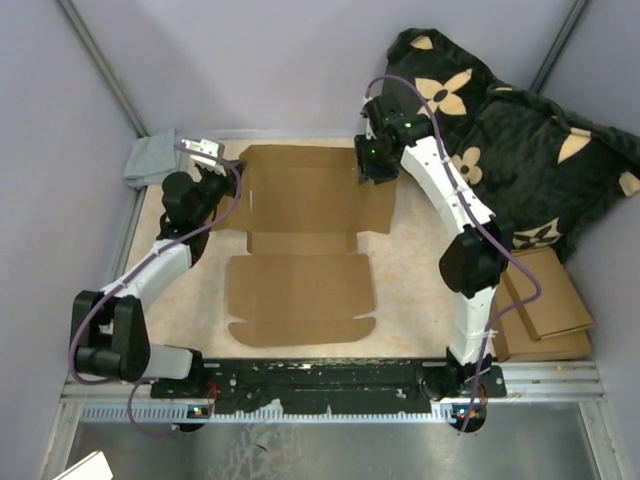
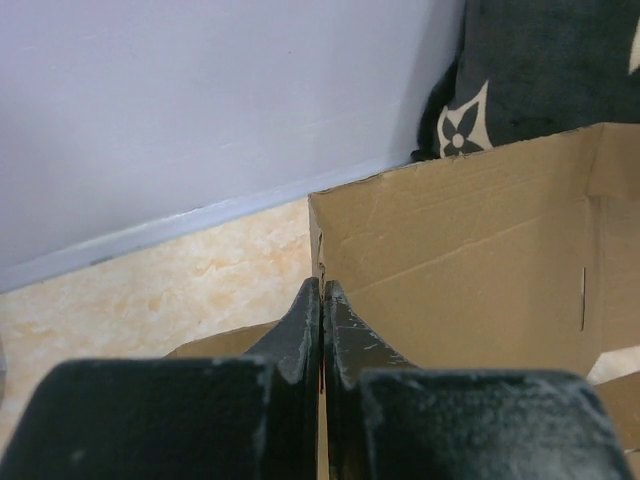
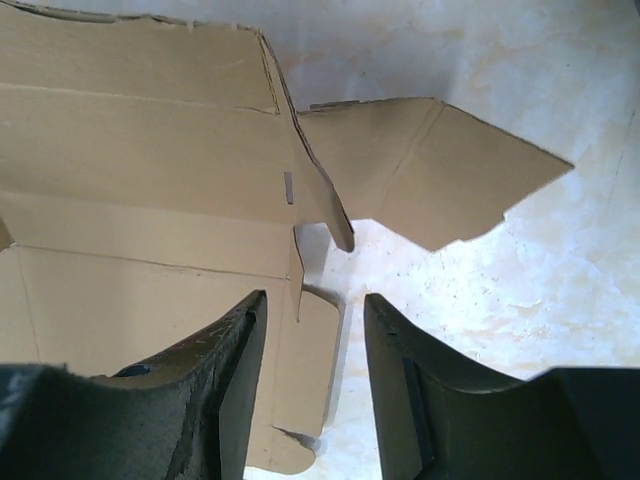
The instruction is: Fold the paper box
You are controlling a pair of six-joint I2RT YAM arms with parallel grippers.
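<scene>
Readying side flaps for folding, the box (image 1: pixel 300 200) is clamped by the left gripper (image 2: pixel 322 292); the right gripper (image 3: pixel 315 305) is held apart astride its flap.

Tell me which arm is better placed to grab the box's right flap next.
Right: its open claw hovers over that flap of the paper box; the left claw is shut on the opposite edge.

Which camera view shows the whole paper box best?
Top external: the paper box lies opened out, with nearly its full outline visible. The left wrist view shows only one panel up close. The right wrist view shows only a corner with flaps and a slit.
</scene>
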